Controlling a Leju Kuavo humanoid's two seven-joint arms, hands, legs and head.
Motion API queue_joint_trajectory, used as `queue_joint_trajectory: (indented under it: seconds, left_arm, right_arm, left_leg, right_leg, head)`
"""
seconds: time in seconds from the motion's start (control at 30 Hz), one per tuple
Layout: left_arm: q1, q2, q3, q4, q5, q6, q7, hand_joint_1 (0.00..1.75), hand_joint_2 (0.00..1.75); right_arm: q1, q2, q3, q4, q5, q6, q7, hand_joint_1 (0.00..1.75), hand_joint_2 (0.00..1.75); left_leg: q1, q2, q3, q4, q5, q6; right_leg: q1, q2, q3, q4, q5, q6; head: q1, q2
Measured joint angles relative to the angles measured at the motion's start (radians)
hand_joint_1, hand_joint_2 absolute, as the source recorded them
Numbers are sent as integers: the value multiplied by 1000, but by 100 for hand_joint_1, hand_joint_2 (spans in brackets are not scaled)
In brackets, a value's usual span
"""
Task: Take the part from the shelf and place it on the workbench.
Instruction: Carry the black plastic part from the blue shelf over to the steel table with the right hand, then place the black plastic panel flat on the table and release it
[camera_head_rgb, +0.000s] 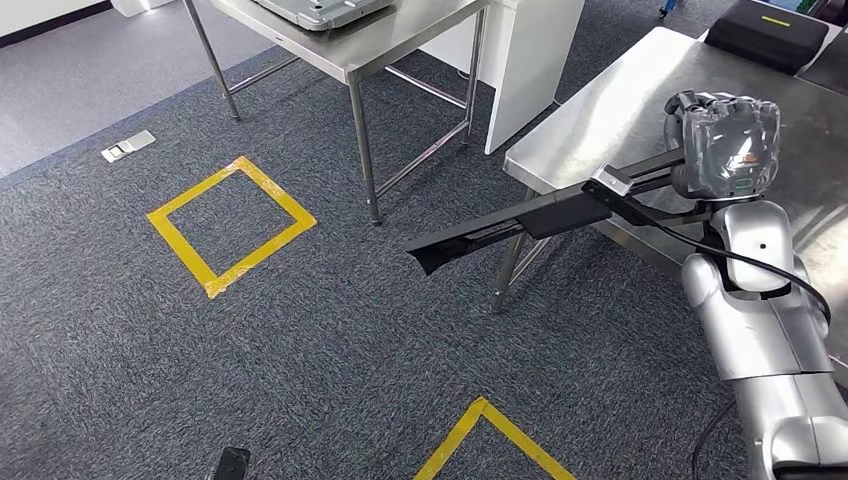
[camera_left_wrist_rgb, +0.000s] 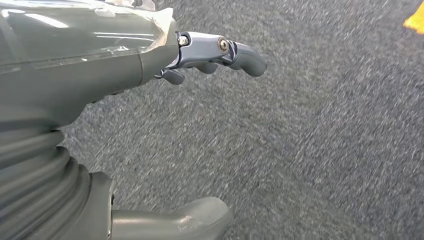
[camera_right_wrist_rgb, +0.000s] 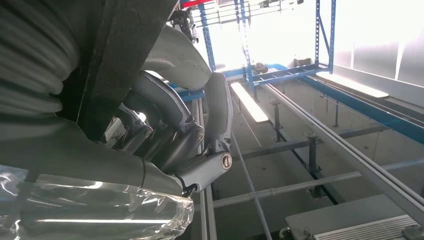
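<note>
The right hand (camera_head_rgb: 722, 148) is gripping the long black metal part (camera_head_rgb: 520, 222) level, carrying it above the steel workbench (camera_head_rgb: 610, 120); the left hand (camera_left_wrist_rgb: 200, 55) is hanging loosely open, unused.

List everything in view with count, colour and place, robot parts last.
part: one, black, long, held by the right hand, sticking out over the carpet.
workbench: one, steel, on the right, beside the right hand.
table: one, steel, top centre, a grey tray on it.
tape squares: two, yellow, on the carpet.
small plate: one, grey, on the floor, upper left.
case: one, black, top right.
right hand: one, grey, gripping the part.
left hand: one, grey, over the carpet, holding nothing.
</note>
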Motion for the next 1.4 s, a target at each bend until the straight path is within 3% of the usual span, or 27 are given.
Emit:
queue_joint_trajectory:
  seconds: [1.2, 1.4]
  left_arm:
    - [0, 5, 0, 0, -5, -36, 20, 0, 175]
    - [0, 8, 0, 0, -10, -39, 24, 0, 175]
  right_arm:
    - [15, 16, 2, 0, 8, 1, 11, 175, 175]
    - [17, 16, 2, 0, 11, 1, 11, 175, 175]
  left_leg:
    - [-1, 0, 1, 0, 0, 0]
    - [-5, 0, 1, 1, -2, 5]
  right_leg:
    - [0, 0, 3, -2, 1, 1]
    - [-4, 0, 5, -7, 3, 5]
  head:
    - [0, 0]
    - [0, 0]
